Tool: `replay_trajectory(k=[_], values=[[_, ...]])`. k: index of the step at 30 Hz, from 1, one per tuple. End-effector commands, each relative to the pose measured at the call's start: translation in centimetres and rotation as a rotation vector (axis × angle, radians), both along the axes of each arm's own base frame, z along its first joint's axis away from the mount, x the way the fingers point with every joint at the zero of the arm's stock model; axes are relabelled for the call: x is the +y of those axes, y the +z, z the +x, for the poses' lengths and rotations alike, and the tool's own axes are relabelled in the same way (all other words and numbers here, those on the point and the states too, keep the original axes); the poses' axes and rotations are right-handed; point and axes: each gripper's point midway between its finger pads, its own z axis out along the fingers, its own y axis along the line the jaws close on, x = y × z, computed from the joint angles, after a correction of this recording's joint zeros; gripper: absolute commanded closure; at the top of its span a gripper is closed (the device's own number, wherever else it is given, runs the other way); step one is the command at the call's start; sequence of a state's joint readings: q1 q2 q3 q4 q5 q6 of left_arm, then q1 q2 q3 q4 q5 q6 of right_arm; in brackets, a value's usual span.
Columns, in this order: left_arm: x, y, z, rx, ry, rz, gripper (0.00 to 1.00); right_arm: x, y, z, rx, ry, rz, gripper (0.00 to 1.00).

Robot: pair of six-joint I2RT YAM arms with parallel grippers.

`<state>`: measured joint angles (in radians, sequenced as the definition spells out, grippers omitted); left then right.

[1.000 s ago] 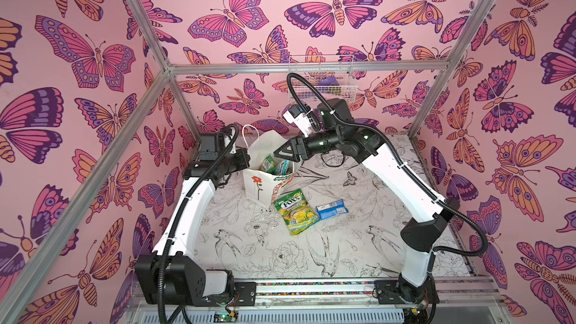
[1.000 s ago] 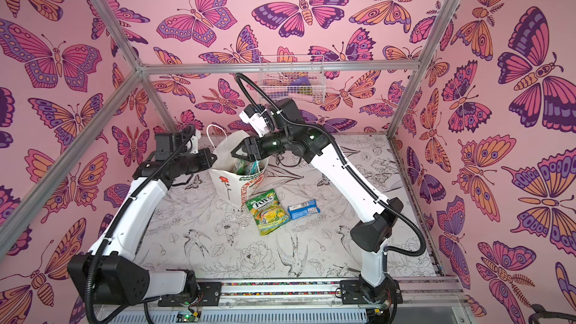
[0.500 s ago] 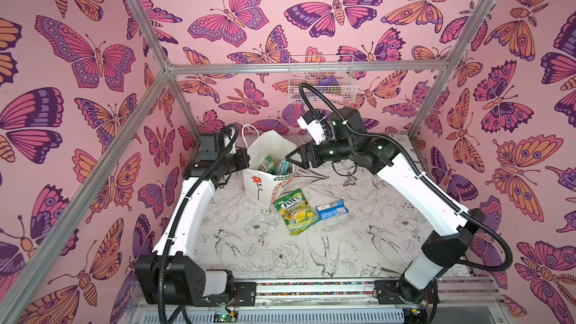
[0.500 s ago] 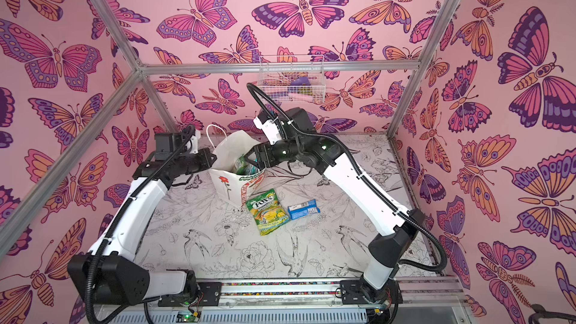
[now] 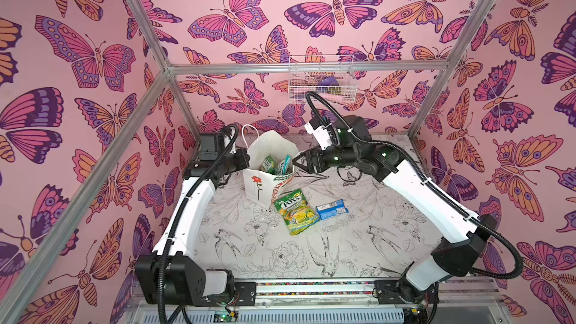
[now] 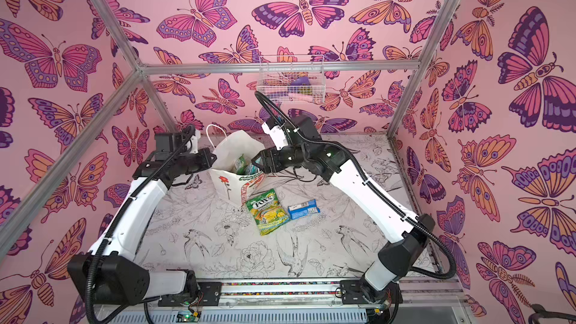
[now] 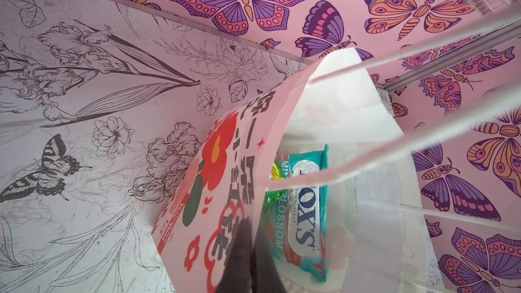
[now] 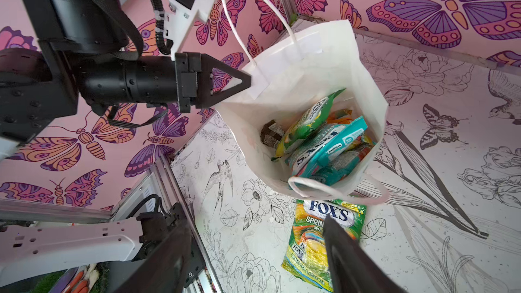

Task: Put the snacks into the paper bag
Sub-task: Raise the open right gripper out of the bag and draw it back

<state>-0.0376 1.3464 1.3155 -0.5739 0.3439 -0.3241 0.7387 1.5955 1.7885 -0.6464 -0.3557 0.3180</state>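
The white paper bag (image 5: 258,185) (image 6: 227,183) stands upright at the back left. My left gripper (image 5: 246,158) (image 7: 249,221) (image 8: 248,81) is shut on the bag's rim. Inside lie a teal FOX'S packet (image 8: 327,147) (image 7: 307,198), a green-yellow packet (image 8: 307,125), an orange one (image 8: 342,114) and a dark wrapper (image 8: 270,133). On the table in front lie another green-yellow FOX'S packet (image 5: 296,211) (image 6: 268,211) (image 8: 315,238) and a blue-white packet (image 5: 332,209) (image 6: 303,209). My right gripper (image 5: 297,162) (image 6: 254,162) (image 8: 253,221) hangs open and empty beside the bag's right rim.
A white wire basket (image 5: 321,82) (image 6: 291,79) hangs on the back wall above the right arm. Aluminium frame posts stand at the back corners, and a rail (image 5: 311,285) runs along the front edge. The bag's cord handle (image 8: 332,190) droops over the near rim.
The right arm has swung out to the right and its gripper has drawn back from over the bag's mouth, jaws a little wider. The left gripper and the bag have not moved.
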Motion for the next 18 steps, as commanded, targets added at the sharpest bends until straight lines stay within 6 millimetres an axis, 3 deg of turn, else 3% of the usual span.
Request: replay_trajectory(k=[1, 18], values=[[0.1, 2.0, 0.4, -0.078, 0.005, -0.012, 1.0, -1.2, 2.4, -0.3, -0.054, -0.029, 0.047, 0.25], [0.2, 1.9, 0.4, -0.076, 0.007, -0.012, 1.0, -3.8, -0.8, 0.3, 0.004, -0.108, 0.035, 0.25]])
